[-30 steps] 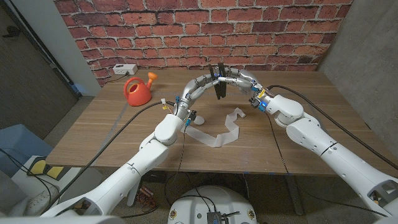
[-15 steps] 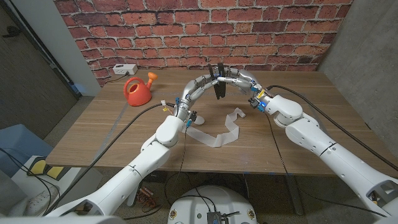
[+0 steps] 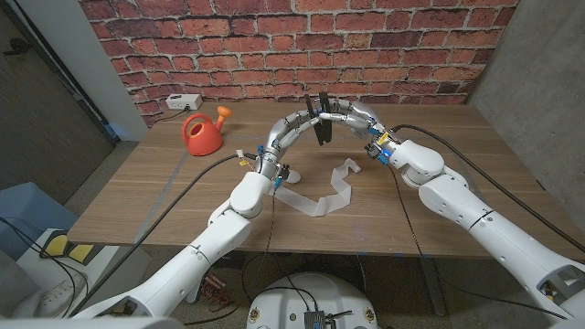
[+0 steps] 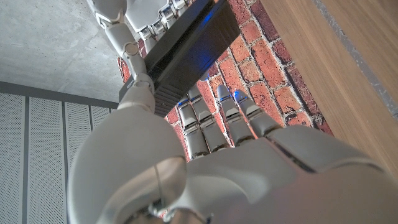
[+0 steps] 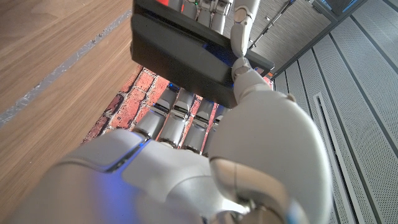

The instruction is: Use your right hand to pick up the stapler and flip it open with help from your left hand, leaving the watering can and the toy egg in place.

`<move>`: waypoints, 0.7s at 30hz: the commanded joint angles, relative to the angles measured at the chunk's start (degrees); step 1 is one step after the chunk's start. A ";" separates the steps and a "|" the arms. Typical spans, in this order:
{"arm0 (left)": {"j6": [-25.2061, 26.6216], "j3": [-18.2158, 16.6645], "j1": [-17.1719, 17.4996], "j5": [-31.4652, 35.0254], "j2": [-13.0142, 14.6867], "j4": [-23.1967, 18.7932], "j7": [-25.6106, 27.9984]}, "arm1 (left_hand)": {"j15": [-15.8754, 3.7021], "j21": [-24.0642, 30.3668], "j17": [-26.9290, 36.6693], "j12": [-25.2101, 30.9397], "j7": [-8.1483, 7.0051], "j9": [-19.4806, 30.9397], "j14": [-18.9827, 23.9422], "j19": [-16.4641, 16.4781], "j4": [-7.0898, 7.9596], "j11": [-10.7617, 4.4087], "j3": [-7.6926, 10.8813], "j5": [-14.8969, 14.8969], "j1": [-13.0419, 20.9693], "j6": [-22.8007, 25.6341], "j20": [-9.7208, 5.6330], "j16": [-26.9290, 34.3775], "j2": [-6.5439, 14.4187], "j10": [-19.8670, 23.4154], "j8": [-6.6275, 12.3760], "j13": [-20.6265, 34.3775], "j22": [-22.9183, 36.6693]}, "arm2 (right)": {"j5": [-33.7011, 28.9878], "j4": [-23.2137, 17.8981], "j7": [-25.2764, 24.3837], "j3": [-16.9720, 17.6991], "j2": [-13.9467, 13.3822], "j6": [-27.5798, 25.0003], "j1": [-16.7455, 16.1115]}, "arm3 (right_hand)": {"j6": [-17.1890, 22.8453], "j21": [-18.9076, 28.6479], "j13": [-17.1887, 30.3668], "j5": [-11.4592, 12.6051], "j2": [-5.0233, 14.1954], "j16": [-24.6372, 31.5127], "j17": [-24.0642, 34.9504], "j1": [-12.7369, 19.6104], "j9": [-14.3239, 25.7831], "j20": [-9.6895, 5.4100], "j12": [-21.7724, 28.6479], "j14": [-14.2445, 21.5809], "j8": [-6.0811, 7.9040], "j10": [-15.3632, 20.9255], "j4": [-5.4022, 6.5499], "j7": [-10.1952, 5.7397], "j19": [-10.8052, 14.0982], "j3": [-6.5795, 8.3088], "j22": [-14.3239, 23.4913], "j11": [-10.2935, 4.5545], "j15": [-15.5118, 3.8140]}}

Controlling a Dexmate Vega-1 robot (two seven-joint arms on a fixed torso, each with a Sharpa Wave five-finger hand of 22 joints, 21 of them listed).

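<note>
Above the far middle of the desk [image 3: 439,128], the black stapler [image 3: 320,119] was held in the air between the two hands, in front of the brick wall [image 3: 274,46]. It was gripped by the right hand [image 3: 352,117], whose fingers [image 5: 180,115] were wrapped round one side of the body while the thumb pressed the other. The left hand [image 3: 302,119] was also closed on it, fingers [image 4: 224,115] under the dark bar and thumb along its edge. The two halves appeared to be swung apart already, though how far could not be told.

The stapler was judged to be rigid, fairly light and smooth-sided, so a slip was thought possible if it were pinched only at the tips. A firm hold on the base by one hand and on the top arm near its free end by the other was judged best, the hinge being sprung.

The orange watering can [image 3: 201,133] stood well apart on the desk's left side, and a white paper strip [image 3: 324,194] lay nearer the front.
</note>
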 commanded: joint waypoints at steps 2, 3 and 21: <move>0.56 0.15 0.11 0.02 0.10 -0.56 -0.12 | -8.76 -0.36 0.56 0.39 -1.48 7.34 -0.28 -0.05 -0.07 0.02 -0.52 -0.09 0.24 1.35 0.50 0.44 0.63 0.55 0.76 0.67 0.18 | -0.83 -0.76 0.27 -0.01 -0.92 0.33 -0.30 | 1.39 0.39 0.15 0.24 1.25 -0.19 0.23 0.17 0.27 -2.29 0.19 0.54 0.35 5.58 0.45 -0.85 -0.38 0.13 0.20 -3.26 -9.33; 0.63 0.18 0.05 0.04 0.16 -0.64 -0.22 | -8.72 -0.37 0.59 0.38 -1.38 7.43 -0.47 -0.08 -0.08 0.03 -0.55 -0.10 0.26 1.26 0.51 0.38 0.63 0.52 0.81 0.75 0.18 | -0.81 -0.87 0.47 -0.08 -1.04 0.22 -0.26 | 1.38 0.39 0.14 0.24 1.24 -0.18 0.24 0.17 0.27 -2.29 0.19 0.54 0.35 5.62 0.45 -0.84 -0.38 0.12 0.20 -3.22 -9.34; 0.99 0.27 0.64 0.80 -0.69 -1.30 1.61 | -7.87 -0.10 5.13 2.80 -2.35 13.15 -2.52 -0.40 -1.26 -0.01 -2.28 -1.16 4.10 -2.21 1.77 2.02 3.07 -0.99 5.34 6.47 0.42 | -2.37 -1.66 -1.18 0.62 -1.57 1.40 -1.37 | 1.42 0.51 0.16 0.23 1.21 -0.25 0.34 0.18 0.29 -2.18 0.14 0.57 0.28 5.77 0.43 -1.02 -0.53 0.05 0.20 -3.47 -9.36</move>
